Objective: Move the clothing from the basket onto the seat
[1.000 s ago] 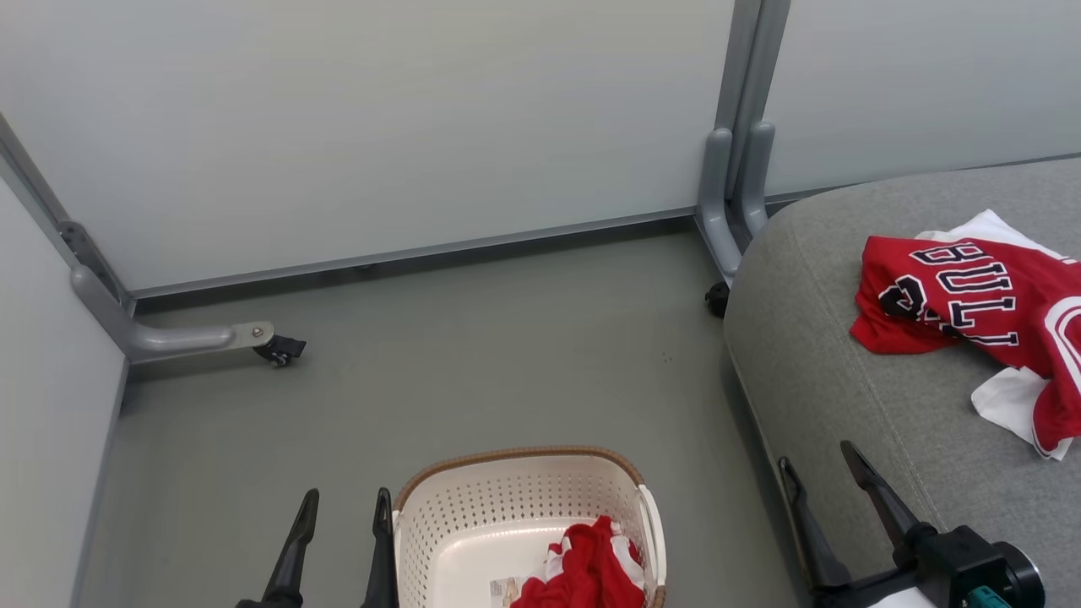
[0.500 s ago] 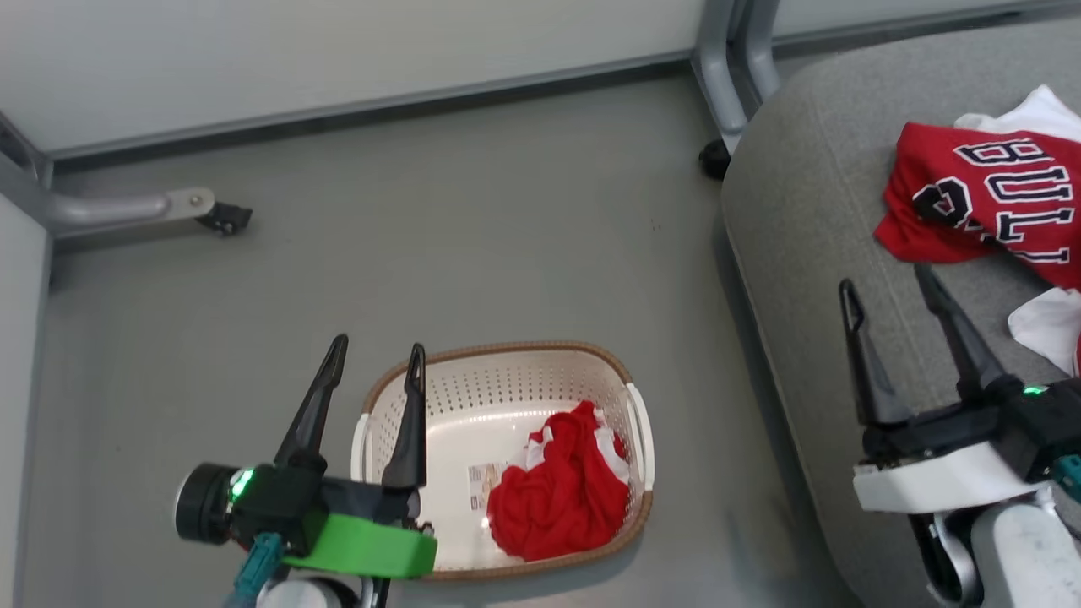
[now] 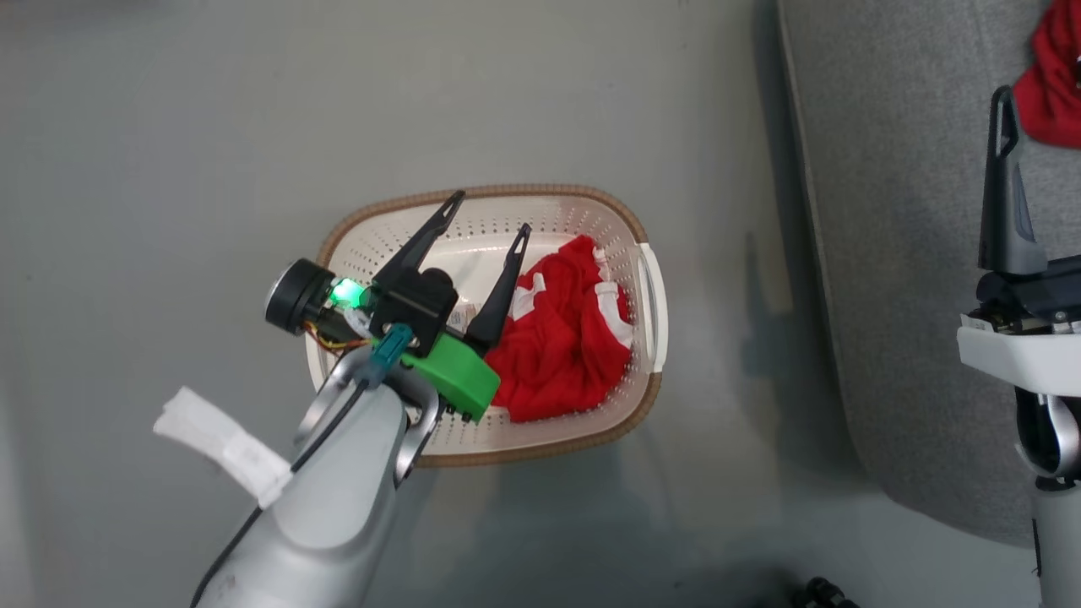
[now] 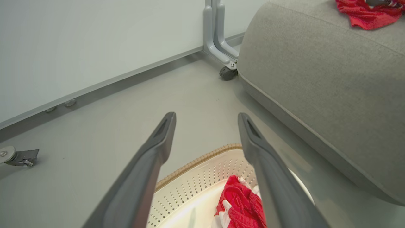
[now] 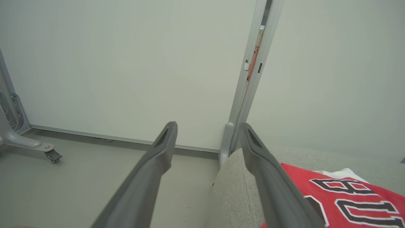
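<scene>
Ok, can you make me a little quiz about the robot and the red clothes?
1. True or false: the left gripper is gripping the red shorts in the basket.
2. Where does the lettered jersey lie? A) in the basket B) on the grey seat C) on the floor
3. Fill in: the right gripper has its jaws ____.
Key: 1 false, it is open and empty over the basket; 2 B; 3 open.

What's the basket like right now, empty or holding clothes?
Holding clothes: the basket has a crumpled red garment with white trim bunched at its right end.
</scene>
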